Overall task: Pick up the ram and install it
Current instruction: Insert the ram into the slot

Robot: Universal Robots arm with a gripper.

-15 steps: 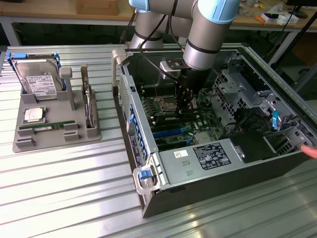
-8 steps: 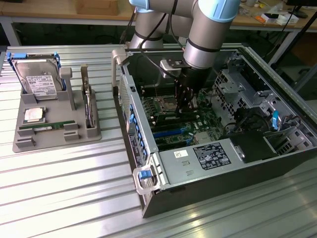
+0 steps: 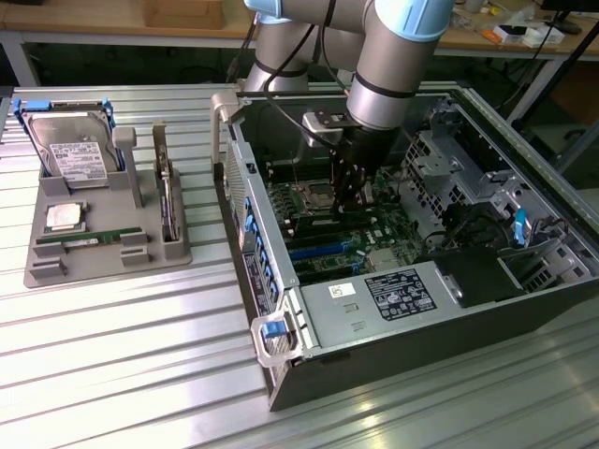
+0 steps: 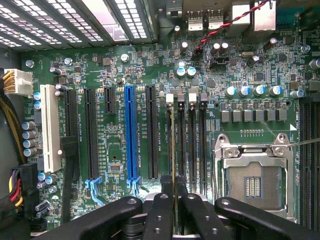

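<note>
exterior view: a robot arm is seen reaching down into an open computer case lying on a ribbed metal table. its gripper is lowered just above the motherboard, near the middle of the case. on the exterior view's left, well apart from the case, a grey tray is placed on the table. a hard drive is stood in it, a silver processor chip is laid flat, a tall card is stood on edge, and a green stick is laid in a groove.

wrist view: the gripper is seen clenched on the ram, which is pinched edge-on between the black fingers. the ram is held upright and lined up along one of the black memory slots, whether seated in it cannot be told. these slots are set between a blue slot and the open processor socket.
</note>
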